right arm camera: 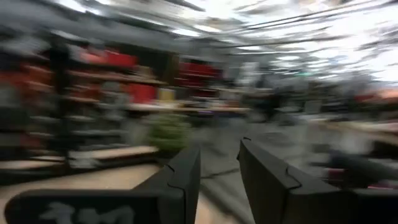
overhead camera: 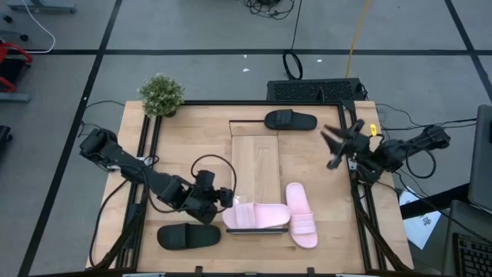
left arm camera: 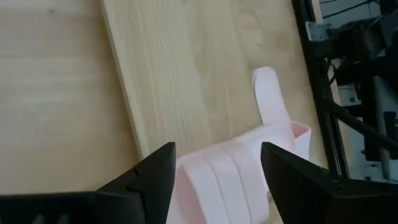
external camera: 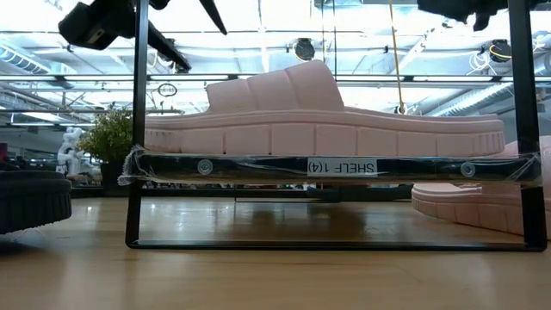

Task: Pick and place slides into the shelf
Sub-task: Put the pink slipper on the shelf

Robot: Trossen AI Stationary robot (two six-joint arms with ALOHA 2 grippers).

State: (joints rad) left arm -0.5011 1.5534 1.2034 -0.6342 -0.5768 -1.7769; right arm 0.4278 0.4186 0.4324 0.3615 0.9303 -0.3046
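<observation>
One pink slide point(overhead camera: 256, 216) is set on the shelf point(overhead camera: 256, 165) at its near end; the left pincer point(overhead camera: 224, 198) is spread wide beside it and should be withdrawn level, strap unsnagged.

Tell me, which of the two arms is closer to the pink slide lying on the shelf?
The left. Its end effector sits open right at the end of the pink slide on the shelf; the right end effector hangs off beyond the shelf's far side.
</observation>
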